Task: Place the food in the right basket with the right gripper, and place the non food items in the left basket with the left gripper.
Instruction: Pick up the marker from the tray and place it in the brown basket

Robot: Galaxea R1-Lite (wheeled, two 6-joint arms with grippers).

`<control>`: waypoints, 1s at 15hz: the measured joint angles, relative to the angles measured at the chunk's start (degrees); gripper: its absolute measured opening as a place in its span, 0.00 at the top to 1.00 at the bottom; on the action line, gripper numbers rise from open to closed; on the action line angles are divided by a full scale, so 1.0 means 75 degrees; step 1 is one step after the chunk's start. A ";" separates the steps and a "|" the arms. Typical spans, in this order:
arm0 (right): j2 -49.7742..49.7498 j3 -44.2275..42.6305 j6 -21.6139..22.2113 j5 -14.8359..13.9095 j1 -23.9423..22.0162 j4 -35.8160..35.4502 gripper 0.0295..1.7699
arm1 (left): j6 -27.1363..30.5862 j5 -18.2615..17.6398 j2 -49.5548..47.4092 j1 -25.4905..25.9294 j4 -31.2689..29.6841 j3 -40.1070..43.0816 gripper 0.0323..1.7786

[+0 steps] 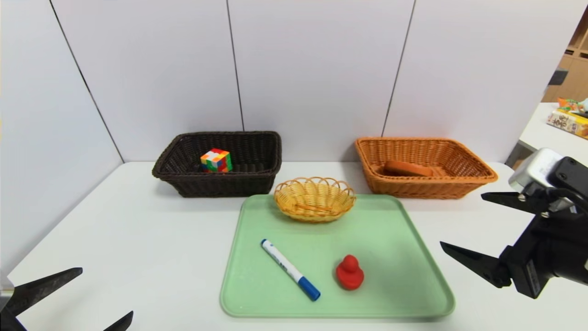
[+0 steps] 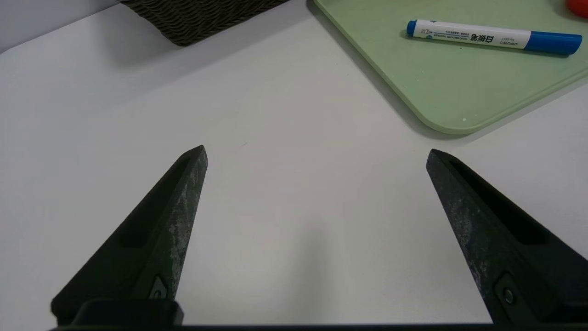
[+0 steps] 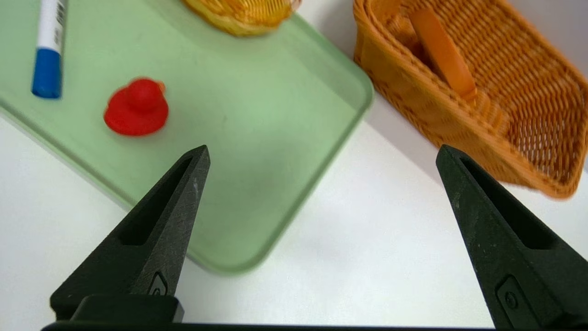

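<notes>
The bread slice (image 1: pixel 408 168) (image 3: pixel 442 50) lies inside the orange right basket (image 1: pixel 477 174) (image 3: pixel 528 151), its crust showing. In the dark left basket (image 1: pixel 264 177) (image 2: pixel 193 20) sits the puzzle cube (image 1: pixel 216 161). On the green tray (image 1: pixel 390 243) (image 2: pixel 441 87) (image 3: pixel 257 119) lie the white marker with blue cap (image 1: pixel 290 269) (image 2: pixel 494 40) (image 3: pixel 48 50) and the red duck (image 1: pixel 349 273) (image 3: pixel 136 107). My right gripper (image 1: pixel 461 220) (image 3: pixel 321 154) hovers open to the right of the tray, empty. The left gripper (image 1: pixel 106 294) (image 2: pixel 317 151) is open at the table's near left corner, empty.
A small round yellow basket (image 1: pixel 314 198) (image 3: pixel 241 14) stands on the tray's far edge, between the two big baskets. White wall panels close the back and left. A side table with boxes (image 1: pixel 568 120) stands at the far right.
</notes>
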 joint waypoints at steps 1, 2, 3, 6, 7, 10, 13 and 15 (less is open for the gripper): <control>-0.0231 0.0315 0.0007 0.0000 -0.0137 -0.0107 0.04 | -0.0003 -0.0003 0.0000 0.0003 0.0010 0.0007 0.05; -0.0432 0.0595 0.0015 0.0002 -0.0262 -0.0239 0.04 | 0.0000 0.0000 0.0000 0.0003 0.0010 0.0007 0.05; -0.0621 0.0848 0.0034 0.0002 -0.0393 -0.0393 0.04 | 0.0000 0.0000 0.0000 0.0003 0.0011 0.0010 0.05; -0.1039 0.1271 0.0052 -0.0007 -0.0603 -0.0545 0.04 | -0.0070 0.0008 0.0026 0.0000 0.0216 -0.0049 0.05; -0.1105 0.1308 0.0052 -0.0003 -0.0632 -0.0543 0.04 | -0.0102 0.0011 0.0060 -0.0005 0.0271 -0.0117 0.05; -0.1219 0.1408 0.0020 0.0000 -0.0650 -0.0545 0.04 | -0.0432 0.0011 0.0270 -0.0008 0.0536 -0.0740 0.05; -0.1274 0.1451 0.0029 -0.0007 -0.0650 -0.0536 0.04 | -0.1237 0.0015 0.0632 -0.0089 0.1495 -0.2063 0.05; -0.1297 0.1512 0.0018 -0.0007 -0.0652 -0.0540 0.04 | -0.2126 0.0037 0.1029 -0.0431 0.2328 -0.3031 0.05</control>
